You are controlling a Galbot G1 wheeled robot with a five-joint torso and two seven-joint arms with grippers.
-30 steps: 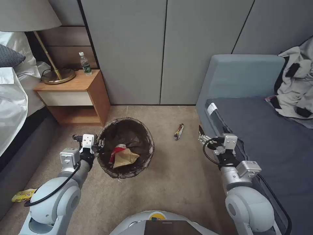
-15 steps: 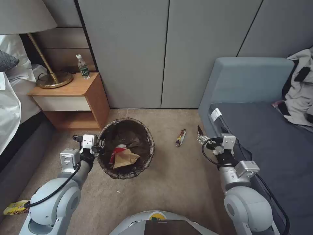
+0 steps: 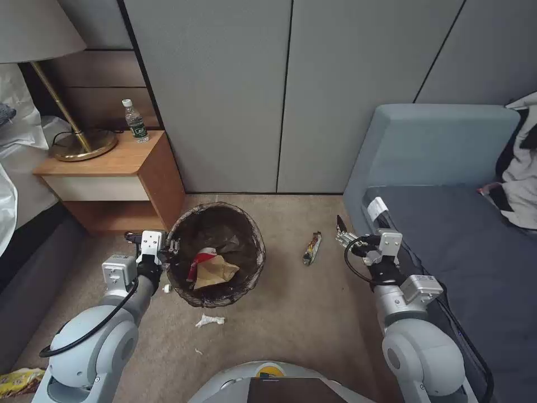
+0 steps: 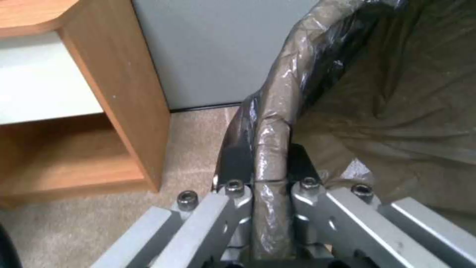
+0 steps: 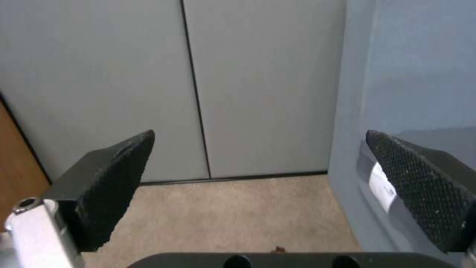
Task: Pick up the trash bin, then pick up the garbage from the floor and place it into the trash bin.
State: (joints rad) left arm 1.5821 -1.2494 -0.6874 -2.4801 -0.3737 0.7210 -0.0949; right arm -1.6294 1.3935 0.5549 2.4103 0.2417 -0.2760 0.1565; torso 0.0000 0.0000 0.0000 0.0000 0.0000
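Observation:
The trash bin (image 3: 246, 224), lined with a dark crinkled bag, hangs at my left front. My left gripper (image 3: 170, 246) is shut on its near rim (image 4: 272, 141), one finger inside and one outside. Inside lie a crushed red-and-white cup (image 3: 200, 261) and a brown paper scrap (image 3: 217, 272). Garbage on the floor (image 3: 291, 313): a snack wrapper (image 3: 312, 248) between the bin and my right gripper, a white tissue (image 3: 210, 321) just below the bin, and a yellow wrapper (image 3: 14, 380) at the lower left edge. My right gripper (image 3: 340, 232) is open and holds nothing; its fingers (image 5: 114, 178) stand wide apart.
A wooden nightstand (image 3: 112, 184) with a lamp base (image 3: 81, 146) and an upright bottle (image 3: 134, 120) stands left of the bin. Grey wardrobe doors (image 3: 279, 95) close the back. A blue-grey sofa (image 3: 447, 224) runs along the right, a bed (image 3: 22, 252) along the left.
The whole view has shifted as the camera moved; the nightstand and the yellow wrapper slid left and down. The bin kept its place with my left gripper. The white tissue has come into sight.

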